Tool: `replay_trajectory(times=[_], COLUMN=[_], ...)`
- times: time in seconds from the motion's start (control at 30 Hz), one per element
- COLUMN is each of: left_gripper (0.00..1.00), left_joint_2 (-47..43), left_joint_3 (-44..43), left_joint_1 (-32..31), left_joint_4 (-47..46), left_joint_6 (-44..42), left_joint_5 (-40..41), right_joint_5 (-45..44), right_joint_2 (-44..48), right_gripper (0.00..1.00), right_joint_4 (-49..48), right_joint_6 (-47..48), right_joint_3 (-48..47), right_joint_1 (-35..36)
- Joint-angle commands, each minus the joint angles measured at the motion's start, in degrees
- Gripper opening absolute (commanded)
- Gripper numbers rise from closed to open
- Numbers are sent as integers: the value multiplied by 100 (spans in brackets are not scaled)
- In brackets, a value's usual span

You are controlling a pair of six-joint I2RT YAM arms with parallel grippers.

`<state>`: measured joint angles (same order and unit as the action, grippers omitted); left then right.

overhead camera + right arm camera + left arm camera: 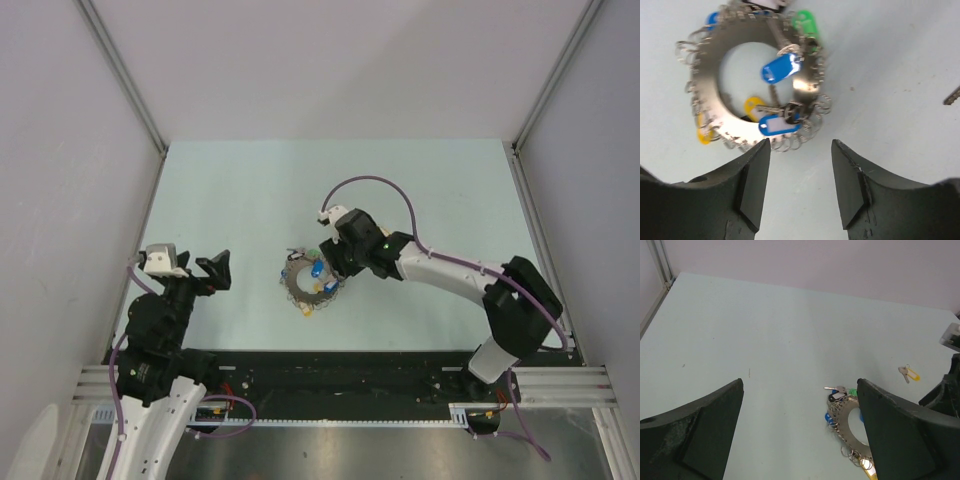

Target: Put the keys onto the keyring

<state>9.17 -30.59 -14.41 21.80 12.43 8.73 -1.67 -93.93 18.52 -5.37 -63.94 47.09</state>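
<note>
Keyring (705,90) lies nr spread right pincer (800,147), stray yellow key (909,373) apart.

With the keyring (705,90) flat on the table (230,200), keys (782,67) fringing it, right gripper (801,150) just right of it, left gripper (800,382) well apart leftward.
</note>
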Motion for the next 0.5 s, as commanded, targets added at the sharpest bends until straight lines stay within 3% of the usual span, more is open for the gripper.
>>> replay_trajectory(times=[0.0, 0.3, 0.47], left_gripper=[100, 100, 100], left_joint_2=[94, 129, 147], left_joint_3=[-149, -140, -140], left_joint_1=[53, 44, 53], left_joint_4=[-36, -44, -45], left_joint_6=[-144, -135, -135], left_joint_5=[-82, -82, -109], right_joint_5=[-466, 106, 264], right_joint_2=[630, 736, 543], right_gripper=[55, 36, 33], right_joint_4=[-349, -1728, -2318], right_joint_6=[-278, -1581, -2143], right_joint_3=[426, 1488, 1709], right_joint_1=[519, 969, 943])
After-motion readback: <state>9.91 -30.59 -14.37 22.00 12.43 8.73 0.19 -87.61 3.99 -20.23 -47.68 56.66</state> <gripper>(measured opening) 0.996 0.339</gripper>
